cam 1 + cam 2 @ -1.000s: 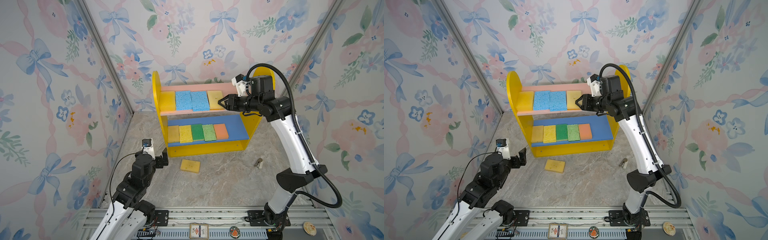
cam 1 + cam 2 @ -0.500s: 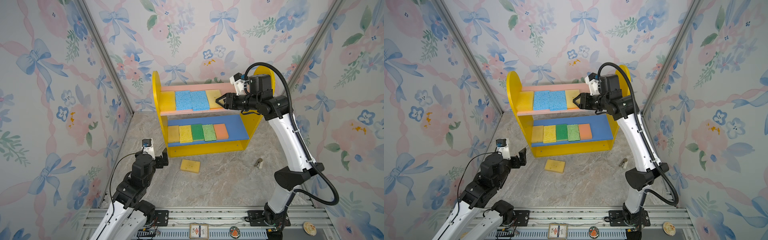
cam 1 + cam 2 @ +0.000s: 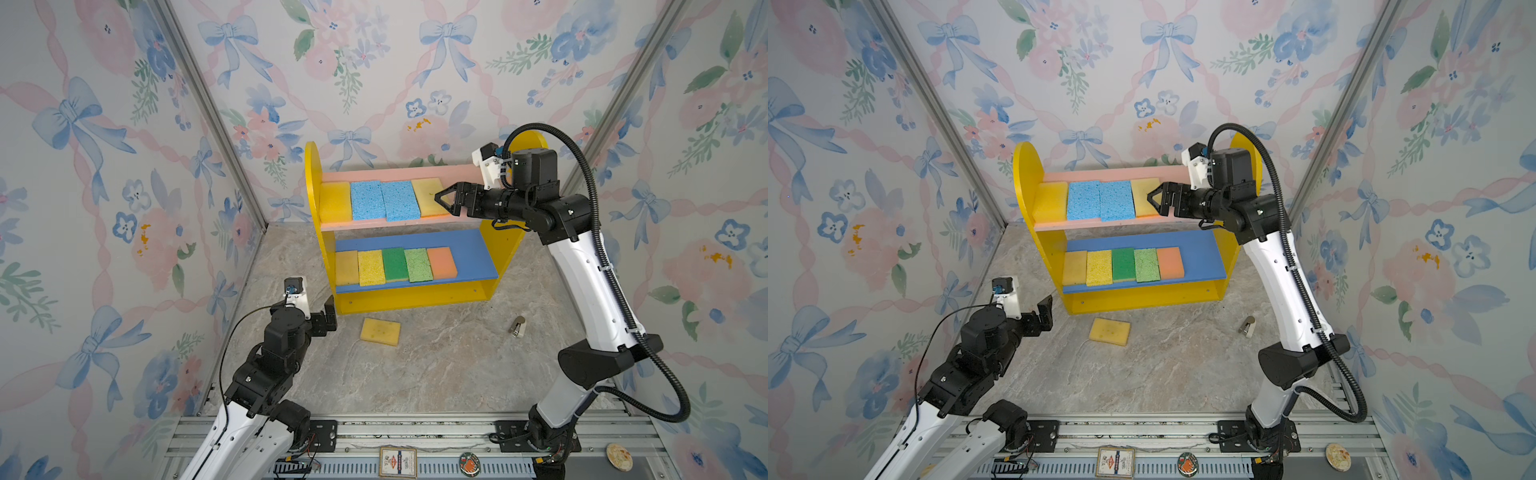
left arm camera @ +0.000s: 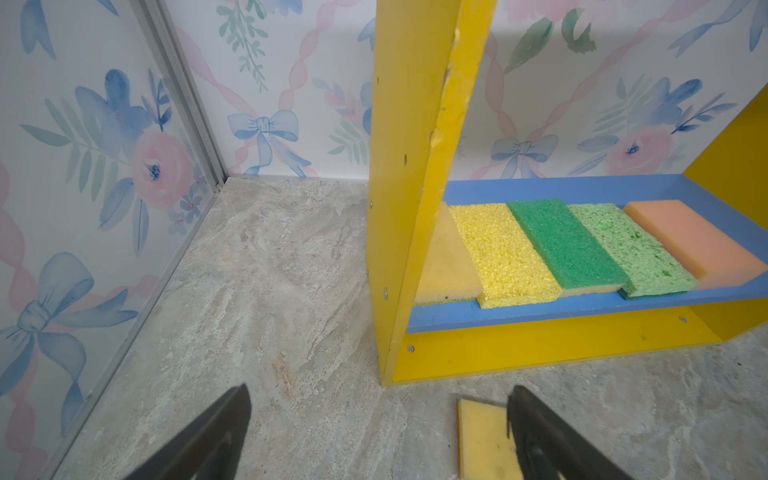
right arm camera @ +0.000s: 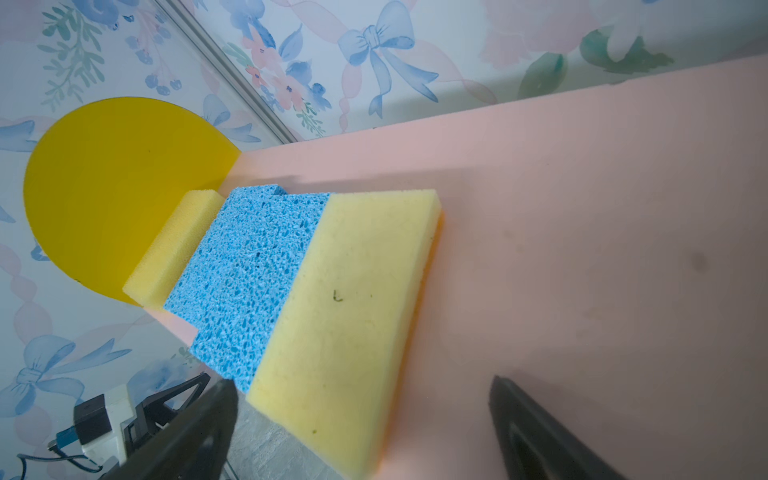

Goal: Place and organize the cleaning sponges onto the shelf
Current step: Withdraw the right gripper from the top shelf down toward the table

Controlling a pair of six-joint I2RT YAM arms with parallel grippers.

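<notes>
my right gripper (image 3: 442, 198) hangs released and empty at the shelf's (image 3: 415, 299) pink board, just beside the pale sponge (image 3: 430, 196) that ends a row of four. five more line the blue board. a loose sponge (image 3: 380, 331) lies on the floor before the shelf, near my left gripper (image 4: 380, 392), spread and empty. a metal clip (image 3: 517, 325) lies off the shelf's right end.

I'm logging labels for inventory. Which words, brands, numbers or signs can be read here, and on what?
None can be read.
Card on the front rail: print too small.
Round badge beside it: blurred.
Round disc at the rail's right end: blurred.
Sponges and shelf: no markings seen.
</notes>
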